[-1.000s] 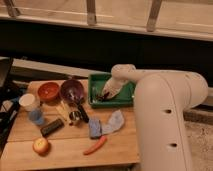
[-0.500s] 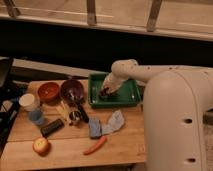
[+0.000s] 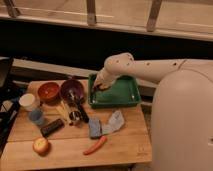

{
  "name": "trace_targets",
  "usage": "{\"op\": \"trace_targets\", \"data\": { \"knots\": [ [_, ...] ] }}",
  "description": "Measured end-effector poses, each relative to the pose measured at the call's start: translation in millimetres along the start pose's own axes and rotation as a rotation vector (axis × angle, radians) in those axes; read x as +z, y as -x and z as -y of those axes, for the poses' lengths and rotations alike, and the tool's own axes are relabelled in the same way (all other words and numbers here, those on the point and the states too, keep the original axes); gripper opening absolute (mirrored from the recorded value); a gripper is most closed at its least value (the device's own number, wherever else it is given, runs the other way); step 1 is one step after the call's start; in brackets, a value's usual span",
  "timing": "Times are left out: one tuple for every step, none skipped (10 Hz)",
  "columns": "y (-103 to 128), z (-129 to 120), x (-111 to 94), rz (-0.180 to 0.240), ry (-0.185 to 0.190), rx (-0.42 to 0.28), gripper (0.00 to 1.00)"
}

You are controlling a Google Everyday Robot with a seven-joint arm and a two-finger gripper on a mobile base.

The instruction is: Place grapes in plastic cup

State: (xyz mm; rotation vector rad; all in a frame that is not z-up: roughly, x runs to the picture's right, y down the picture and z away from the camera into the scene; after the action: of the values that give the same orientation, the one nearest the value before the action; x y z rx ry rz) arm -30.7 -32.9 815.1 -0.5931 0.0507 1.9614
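My gripper is raised above the left end of a green tray at the back of the wooden table. A small dark lump is right at the gripper's tip, above the tray; it may be the grapes, but I cannot tell for sure, nor whether it is held. A bluish plastic cup stands at the table's left side, far from the gripper, with a white cup just behind it.
On the table are a red-brown bowl, a dark purple bowl, a carrot, an apple, a blue sponge, a crumpled cloth and a dark bar. My arm's bulk fills the right side.
The gripper stays at the tray's left end and has shifted up and slightly left. The arm's upper part has lifted.
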Motion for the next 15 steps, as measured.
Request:
{"op": "trace_targets", "data": {
  "knots": [
    [-7.5,-18.9,-0.8,-0.013,0.020,-0.043,0.00],
    [-21.3,-44.1,-0.6,-0.037,0.045,-0.096,0.00],
    [-33.3,-61.2,-2.2,-0.058,0.064,-0.133,0.00],
    [-49.0,-80.9,-9.1,-0.091,0.088,-0.186,0.00],
    [-53.9,-86.6,-11.4,-0.101,0.096,-0.204,0.00],
    [-55.0,-87.6,-11.3,-0.103,0.097,-0.206,0.00],
    [-54.5,-86.9,-11.5,-0.102,0.097,-0.205,0.00],
    [-53.5,-85.3,-12.1,-0.101,0.096,-0.202,0.00],
    [-53.8,-85.9,-12.1,-0.101,0.097,-0.203,0.00],
    [-54.9,-88.0,-11.9,-0.103,0.099,-0.211,0.00],
    [-57.2,-91.9,-11.2,-0.105,0.100,-0.232,0.00],
    [-60.8,-99.5,-7.7,-0.114,0.104,-0.254,0.00],
    [-66.4,-113.8,-0.9,-0.129,0.113,-0.289,0.00],
    [-74.5,-133.4,8.5,-0.154,0.128,-0.337,0.00],
    [-82.7,-149.7,15.7,-0.178,0.143,-0.382,0.00]
  ]
}}
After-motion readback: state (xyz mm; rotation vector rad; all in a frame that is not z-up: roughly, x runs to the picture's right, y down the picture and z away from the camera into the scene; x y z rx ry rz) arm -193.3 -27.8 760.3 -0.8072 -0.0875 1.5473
